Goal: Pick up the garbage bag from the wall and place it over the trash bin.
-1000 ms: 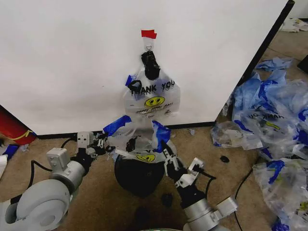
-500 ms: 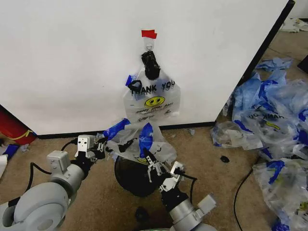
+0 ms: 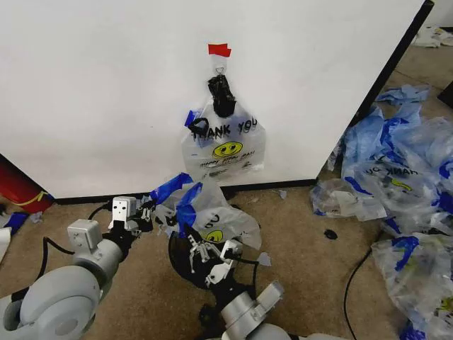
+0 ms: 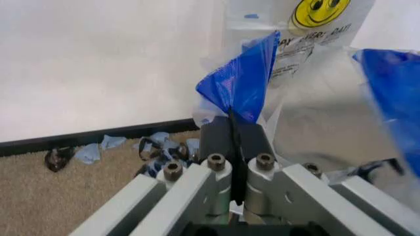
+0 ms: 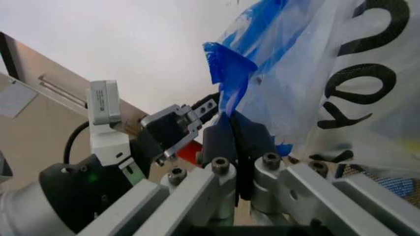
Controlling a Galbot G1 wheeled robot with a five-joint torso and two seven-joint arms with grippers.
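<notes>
A: Bag position?
B: Garbage bag [image 3: 212, 216] spread over the trash bin [image 3: 185, 261], draped on the near-wall rim, smiley and lettering facing up. Bin on the carpet [image 3: 304, 248], just in front of the wall [image 3: 106, 85].

A: Left tool?
B: Left tool [image 3: 147, 210] low, just left of the bin. Pads pressed together, pinching a blue handle [image 4: 244, 84] of the bag. Clear in the left wrist view: blue plastic sticking up out of the closed pads [image 4: 223, 133].

A: Right tool?
B: Right tool [image 3: 199, 249] over the bin mouth, under the bag's front edge. Also pressed together, clamped on a blue strip [image 5: 228, 73] of the same bag. Right wrist view confirms: pads [image 5: 220, 140] closed on the trim, black lettering on clear film right beside. Left tool [image 5: 196, 114] visible farther off in that view.

A: Both on 1 bag?
B: Yes, 2 tools, 1 bag, held at opposite sides, film bunched between them.

A: Wall status?
B: Flat bundle of bags [image 3: 225, 142] hanging on the hook [image 3: 219, 69], black knot [image 3: 221, 93] at top, red tape [image 3: 219, 49] just above the hook. Separate from the held bag, not touching either tool.

A: Anything else around?
B: Big heap of blue-and-clear bags [image 3: 403, 177] on the floor to the right, well apart from the bin. Small black scraps [image 3: 330, 233] on the carpet between heap and bin. Red object [image 3: 18, 185] at the wall's left base.
</notes>
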